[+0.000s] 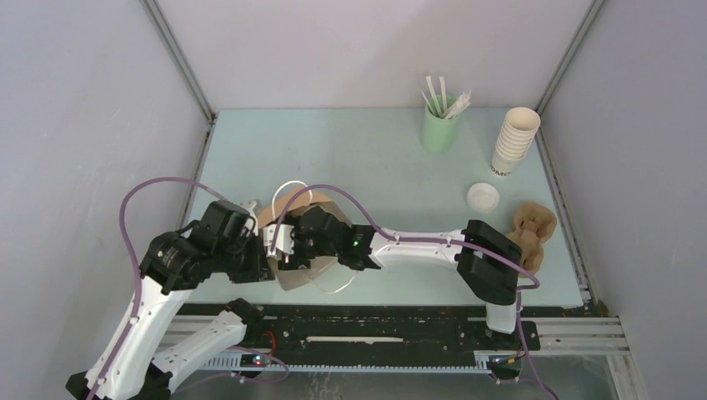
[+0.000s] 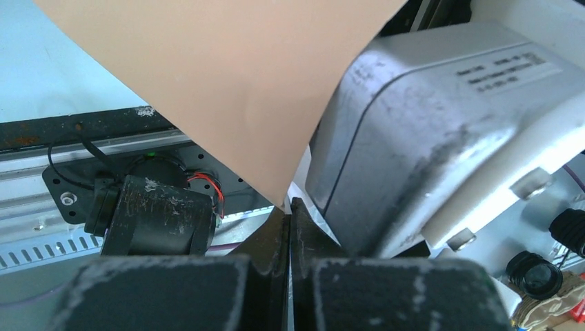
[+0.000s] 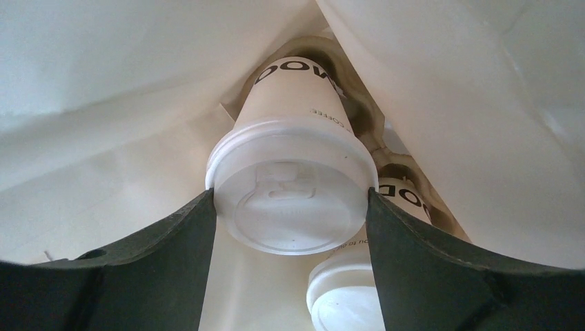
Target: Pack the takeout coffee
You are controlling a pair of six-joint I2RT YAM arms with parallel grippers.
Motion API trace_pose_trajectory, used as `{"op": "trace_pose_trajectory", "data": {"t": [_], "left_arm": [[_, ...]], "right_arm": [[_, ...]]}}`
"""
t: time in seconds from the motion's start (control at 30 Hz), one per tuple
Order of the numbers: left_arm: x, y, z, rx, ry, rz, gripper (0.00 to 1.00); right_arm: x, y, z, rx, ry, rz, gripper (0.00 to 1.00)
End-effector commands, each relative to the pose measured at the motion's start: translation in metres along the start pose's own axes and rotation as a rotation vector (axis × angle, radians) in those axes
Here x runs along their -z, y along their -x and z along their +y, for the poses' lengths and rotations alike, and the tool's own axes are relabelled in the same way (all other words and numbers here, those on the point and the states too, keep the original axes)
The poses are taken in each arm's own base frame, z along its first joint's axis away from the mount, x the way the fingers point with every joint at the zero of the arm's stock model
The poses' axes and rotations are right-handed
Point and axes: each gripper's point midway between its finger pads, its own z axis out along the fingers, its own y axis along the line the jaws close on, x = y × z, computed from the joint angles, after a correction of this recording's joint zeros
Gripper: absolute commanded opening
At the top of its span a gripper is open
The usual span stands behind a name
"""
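Inside the one brown paper bag [image 1: 292, 207], near-left on the table [image 1: 375, 167]: two takeout coffees. Clamped at the lid between the fingers of the right gripper [image 3: 290, 196]: first lidded cup [image 3: 290, 221], touched on both sides of the rim. Just beside it, lower in the wrist view: second lidded cup [image 3: 345, 300], untouched. Pinched tight on the bag's edge: left gripper [image 2: 290, 210], jaws together.

Well apart from the bag, far right: one green cup of white sticks [image 1: 439, 127] and one stack of lidless cups [image 1: 514, 140]. Nearer, on the right: one loose white lid [image 1: 483, 197] and one brown pulp tray [image 1: 534, 233].
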Motion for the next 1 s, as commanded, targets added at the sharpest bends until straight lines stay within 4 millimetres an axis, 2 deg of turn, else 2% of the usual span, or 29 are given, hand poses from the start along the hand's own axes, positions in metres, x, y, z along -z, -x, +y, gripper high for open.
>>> {"op": "trace_pose_trajectory", "data": {"t": [0.0,0.17,0.27,0.4,0.57,0.7,0.97], "left_arm": [[-0.003,0.001,-0.018,-0.021,-0.089,0.025,0.0],[-0.001,0.002,-0.012,-0.013,-0.067,-0.006,0.0],[-0.005,-0.001,-0.009,-0.009,-0.056,-0.003,0.0],[-0.006,-0.001,-0.009,-0.01,-0.063,-0.003,0.0],[-0.007,-0.002,-0.011,-0.005,-0.072,0.002,0.0],[-0.007,0.0,-0.013,-0.008,-0.079,0.004,0.0],[-0.006,0.009,-0.024,-0.036,-0.099,0.017,0.0]], "right_arm": [[0.018,0.056,-0.024,-0.033,-0.101,-0.124,0.46],[0.037,0.031,-0.039,-0.012,-0.217,0.049,0.42],[0.045,0.028,-0.038,0.012,-0.235,0.099,0.41],[0.042,0.033,-0.031,0.069,-0.237,0.132,0.42],[0.038,0.031,-0.033,0.071,-0.241,0.171,0.42],[0.028,0.029,-0.026,0.062,-0.214,0.199,0.45],[0.018,0.039,-0.019,0.019,-0.202,0.186,0.47]]}}
